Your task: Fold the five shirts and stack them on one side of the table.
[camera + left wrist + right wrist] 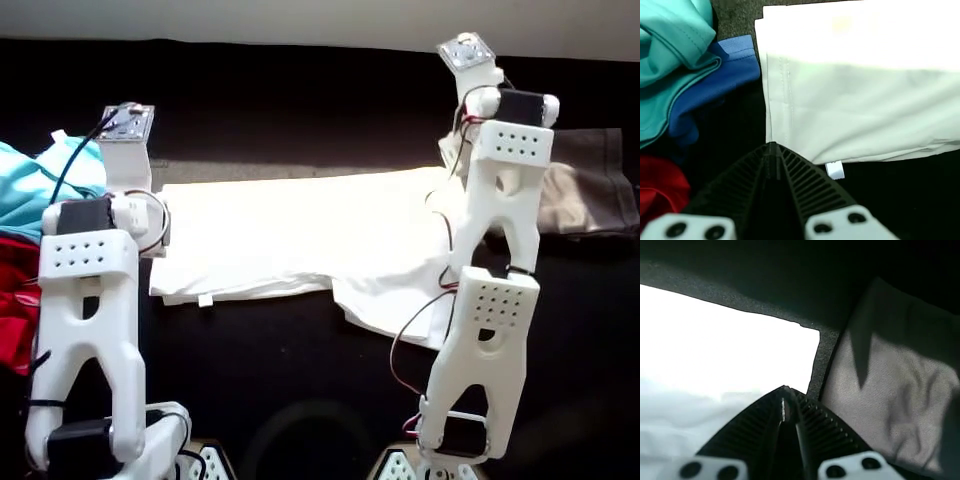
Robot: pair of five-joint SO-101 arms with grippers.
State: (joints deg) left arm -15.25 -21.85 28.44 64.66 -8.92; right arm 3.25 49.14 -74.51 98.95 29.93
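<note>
White cloth shirt [290, 240]: on black counter [290, 370], partly folded.
Left gripper [772, 150]: jaws together, empty, beside shirt's labelled corner.
Right gripper [784, 392]: jaws together, at shirt's opposite end.
Step, likely: between folds. Next move calls for opening the right gripper and regrasping the edge.

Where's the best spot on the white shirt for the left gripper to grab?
Likely the white shirt's hemmed corner beside the tag, approached from the teal shirt's side by the left gripper: layers stack flush there, with bare table alongside.
</note>
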